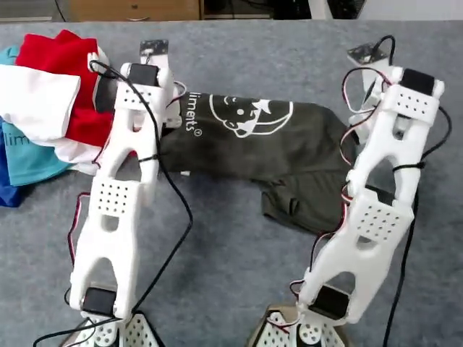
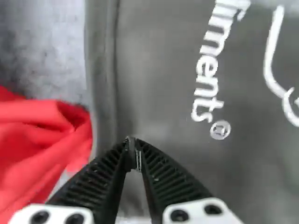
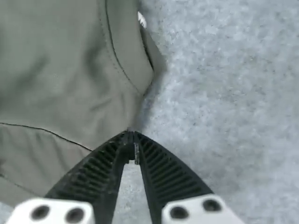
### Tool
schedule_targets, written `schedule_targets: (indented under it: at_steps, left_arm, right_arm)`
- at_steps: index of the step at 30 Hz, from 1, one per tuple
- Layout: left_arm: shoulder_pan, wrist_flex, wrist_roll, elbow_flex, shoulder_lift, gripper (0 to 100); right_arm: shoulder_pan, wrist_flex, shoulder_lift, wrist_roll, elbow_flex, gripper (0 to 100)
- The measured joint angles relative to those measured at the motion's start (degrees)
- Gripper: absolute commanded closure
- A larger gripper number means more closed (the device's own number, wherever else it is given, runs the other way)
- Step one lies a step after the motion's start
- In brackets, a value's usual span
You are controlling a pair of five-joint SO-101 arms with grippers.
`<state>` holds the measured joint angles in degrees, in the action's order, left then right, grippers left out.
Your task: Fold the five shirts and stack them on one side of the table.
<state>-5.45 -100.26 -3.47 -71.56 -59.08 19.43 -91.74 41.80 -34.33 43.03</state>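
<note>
A dark olive cotton shirt bearing a white printed drawing and lettering is laid fairly flat across the middle of the grey felt-covered tabletop, with one part folded back at its near right corner. Two white, perforated-shell robot arms are extended over it from the near edge: the left arm is positioned above the shirt's left border, the right arm above its right border. In the left wrist view, the left pincer is seen with its black ribbed fingers pressed together, the tips set against the olive cloth beside a stitched hem; whether cloth is caught between them cannot be told. In the right wrist view, the right pincer is likewise drawn together, its tips placed at the shirt's edge where cloth meets felt. A loose heap of other garments is gathered at the far left of the tabletop, touching the olive shirt's left border: a red shirt on top, a white shirt draped over it, a teal shirt beneath, and a dark blue shirt at the edge.
</note>
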Motion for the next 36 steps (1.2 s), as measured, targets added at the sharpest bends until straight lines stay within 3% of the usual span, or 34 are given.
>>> schedule_targets:
  at_steps: [4, 6, 9, 13, 18, 21, 25, 28, 36]
  left_arm:
    - [0.0, 0.4, 0.6, 17.8, 16.8, 98]
    - [0.1, 4.5, 0.9, 28.0, 25.8, 98]
    - [1.1, 17.3, 0.9, 44.2, 34.6, 98]
    - [0.1, 38.4, 0.5, 63.6, 35.7, 98]
    - [1.2, 57.6, -4.6, 70.6, 31.5, 98]
    - [3.0, 57.1, -6.2, 69.9, 30.1, 98]
    - [3.1, 49.1, -4.2, 66.5, 29.5, 98]
    - [3.2, 49.0, -3.2, 66.5, 29.5, 98]
    - [1.8, 48.7, -2.6, 65.7, 29.7, 98]
  right_arm:
    - [0.1, 1.8, 0.0, 0.4, -2.5, 99.7]
    - [0.1, 3.3, 0.0, 1.6, -3.0, 99.7]
    - [-0.4, 4.4, 0.0, 2.8, -3.1, 99.7]
    - [-0.4, 5.9, 0.0, 3.8, -3.5, 99.7]
    - [-0.3, 11.6, 0.9, 3.9, -7.6, 99.7]
    - [-0.3, 15.8, 3.9, 3.9, -9.8, 99.7]
    - [1.8, 18.6, 4.7, 3.9, -10.0, 99.7]
    - [2.5, 19.1, 4.7, 3.9, -10.1, 99.7]
    - [2.3, 13.0, 1.7, 2.3, -9.9, 99.7]
